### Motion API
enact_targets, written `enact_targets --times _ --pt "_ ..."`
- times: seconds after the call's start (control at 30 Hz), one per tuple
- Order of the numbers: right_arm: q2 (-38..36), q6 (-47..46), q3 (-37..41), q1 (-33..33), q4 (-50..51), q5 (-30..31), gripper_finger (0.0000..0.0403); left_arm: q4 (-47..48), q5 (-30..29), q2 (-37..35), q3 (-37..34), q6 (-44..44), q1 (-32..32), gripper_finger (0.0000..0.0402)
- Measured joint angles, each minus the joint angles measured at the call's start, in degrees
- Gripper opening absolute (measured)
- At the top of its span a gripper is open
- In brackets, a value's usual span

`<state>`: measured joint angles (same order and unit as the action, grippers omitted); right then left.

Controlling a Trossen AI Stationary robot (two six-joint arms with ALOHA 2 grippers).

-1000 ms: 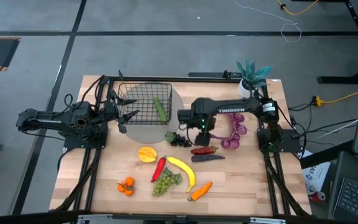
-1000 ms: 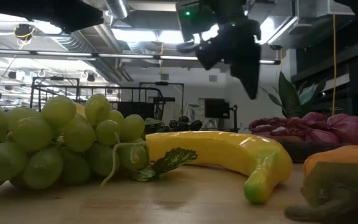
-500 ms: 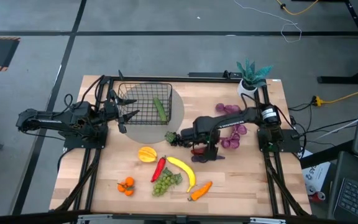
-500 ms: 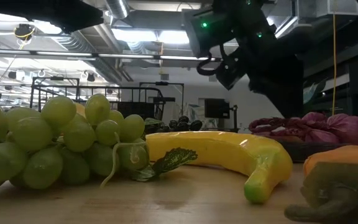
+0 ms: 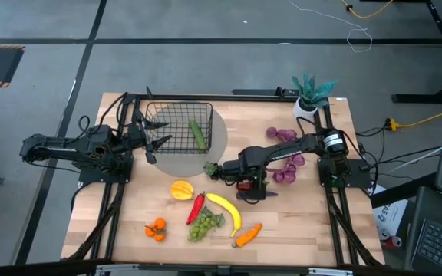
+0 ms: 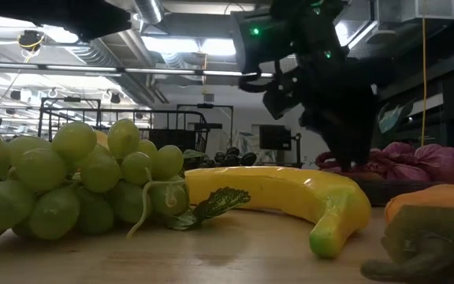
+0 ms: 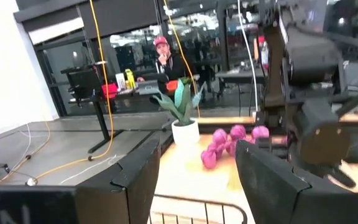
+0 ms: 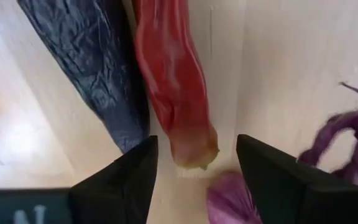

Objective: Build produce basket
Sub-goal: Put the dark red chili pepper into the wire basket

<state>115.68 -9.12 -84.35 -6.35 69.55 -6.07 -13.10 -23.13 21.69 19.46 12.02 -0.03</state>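
The black wire basket (image 5: 176, 125) stands on a grey round mat at the far left, with a cucumber (image 5: 197, 134) lying in it. My right gripper (image 8: 194, 180) points down, open, over a red chili (image 8: 169, 74). Its fingers stand on either side of the chili's stem end without touching it. A dark eggplant (image 8: 95, 62) lies right beside the chili. In the high view the right gripper (image 5: 249, 185) hides part of the chili. My left gripper (image 5: 154, 143) waits open at the basket's left side.
On the table lie dark grapes (image 5: 219, 172), a yellow-orange fruit (image 5: 181, 189), a second red chili (image 5: 197, 205), a banana (image 5: 227, 211), green grapes (image 5: 203, 224), oranges (image 5: 156, 228), a carrot (image 5: 248, 235) and purple string (image 5: 286, 157). A potted plant (image 5: 309, 93) stands at the far right corner.
My right gripper has come down and toward the table's near edge, from beside the purple string to just over the red chili and eggplant. It has rolled a little on the way. Its fingers have stayed open.
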Motion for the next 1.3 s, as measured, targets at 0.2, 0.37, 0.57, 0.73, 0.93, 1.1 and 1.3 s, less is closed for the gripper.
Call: enact_targets --times 0.2,0.37,0.57,0.73,0.93,1.1,1.3 --pt "-4.10 0.53 6.40 1.02 -6.45 -0.04 0.0222 -3.72 0.00 -0.04 0.02 -0.02 0.00 0.0204" --pt "-5.30 0.68 9.82 1.91 -9.94 -1.77 0.0222 -4.01 -0.01 -0.02 0.02 0.10 0.02 0.0204" --pt "-5.10 2.06 14.88 2.86 -17.69 -6.81 0.0222 -4.11 -0.01 -0.02 0.02 0.12 0.02 0.0204" --pt "-5.17 1.82 14.67 2.75 -18.64 -4.19 0.0222 -4.10 -0.01 0.00 0.02 0.15 0.02 0.0204" --pt "-5.02 2.31 13.81 2.86 -21.48 -2.82 0.0222 -4.09 -0.01 0.00 0.02 0.52 0.02 0.0204" --pt "-5.02 2.66 13.78 2.97 -22.76 -2.59 0.0222 -4.07 -0.01 0.00 0.02 0.58 0.02 0.0204" --pt "-5.02 3.42 13.79 2.97 -24.76 0.74 0.0222 -3.94 0.00 0.00 0.02 0.59 0.00 0.0204"
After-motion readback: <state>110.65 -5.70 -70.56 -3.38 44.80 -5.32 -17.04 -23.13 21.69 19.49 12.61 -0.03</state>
